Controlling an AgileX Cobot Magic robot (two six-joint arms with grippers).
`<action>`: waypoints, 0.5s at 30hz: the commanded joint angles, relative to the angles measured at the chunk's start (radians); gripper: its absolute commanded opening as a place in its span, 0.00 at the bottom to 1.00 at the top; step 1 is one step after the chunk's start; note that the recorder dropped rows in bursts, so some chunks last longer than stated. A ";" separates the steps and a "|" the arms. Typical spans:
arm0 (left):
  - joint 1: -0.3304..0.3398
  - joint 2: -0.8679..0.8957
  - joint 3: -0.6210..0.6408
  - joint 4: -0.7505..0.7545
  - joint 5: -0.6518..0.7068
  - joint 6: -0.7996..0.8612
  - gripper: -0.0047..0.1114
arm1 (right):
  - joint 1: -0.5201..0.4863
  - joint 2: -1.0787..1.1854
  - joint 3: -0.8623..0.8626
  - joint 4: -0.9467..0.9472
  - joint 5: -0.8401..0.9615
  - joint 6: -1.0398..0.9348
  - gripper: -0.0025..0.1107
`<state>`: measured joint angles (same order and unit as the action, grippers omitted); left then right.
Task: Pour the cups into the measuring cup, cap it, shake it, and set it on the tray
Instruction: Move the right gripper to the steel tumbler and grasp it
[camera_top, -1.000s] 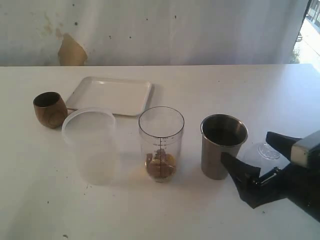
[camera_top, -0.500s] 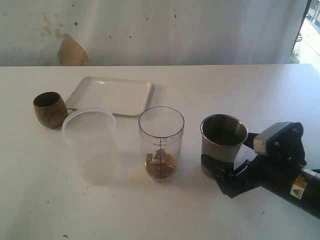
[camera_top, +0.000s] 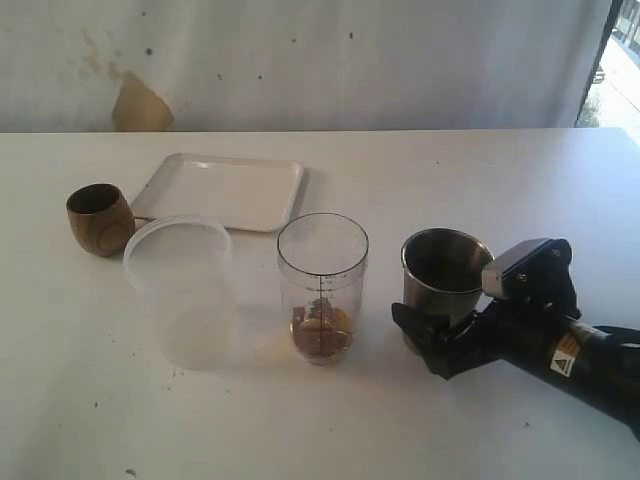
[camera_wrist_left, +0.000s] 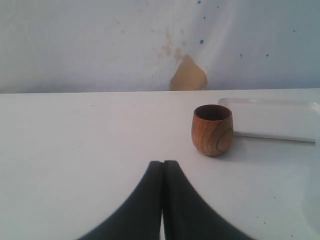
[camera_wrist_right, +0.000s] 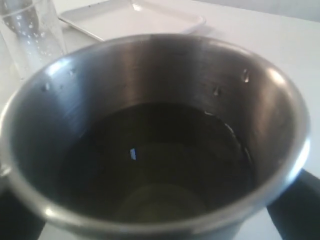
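Note:
The steel tumbler (camera_top: 446, 268) stands on the table with dark liquid inside (camera_wrist_right: 160, 165). My right gripper (camera_top: 440, 325) is open and straddles its lower body, one black finger (camera_top: 412, 328) in front and one finger (camera_wrist_right: 297, 210) on the other side. To its left stands the clear measuring cup (camera_top: 322, 285), with brownish contents at its bottom. The wooden cup (camera_top: 100, 218) sits at the far left beside the white tray (camera_top: 220, 190). My left gripper (camera_wrist_left: 163, 162) is shut and empty, well away from the wooden cup (camera_wrist_left: 212, 129).
A wide milky translucent tub (camera_top: 180, 290) stands between the wooden cup and the measuring cup. The tray's edge (camera_wrist_left: 270, 120) lies just behind the wooden cup. A white wall backs the table.
My right gripper has moved left along the table to the tumbler, and its open fingers now stand on either side of it. Nothing else has moved.

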<state>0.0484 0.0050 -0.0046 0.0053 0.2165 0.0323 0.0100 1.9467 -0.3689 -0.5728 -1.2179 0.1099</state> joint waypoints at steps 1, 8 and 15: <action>0.001 -0.005 0.005 0.003 -0.007 -0.005 0.04 | 0.001 0.014 -0.006 -0.004 -0.003 -0.002 0.95; 0.001 -0.005 0.005 0.003 -0.007 -0.005 0.04 | 0.001 0.014 -0.014 -0.004 -0.003 -0.002 0.95; 0.001 -0.005 0.005 0.003 -0.007 -0.005 0.04 | 0.001 0.014 -0.014 -0.008 -0.003 0.007 0.95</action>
<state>0.0484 0.0050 -0.0046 0.0053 0.2165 0.0323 0.0100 1.9586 -0.3811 -0.5728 -1.2272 0.1080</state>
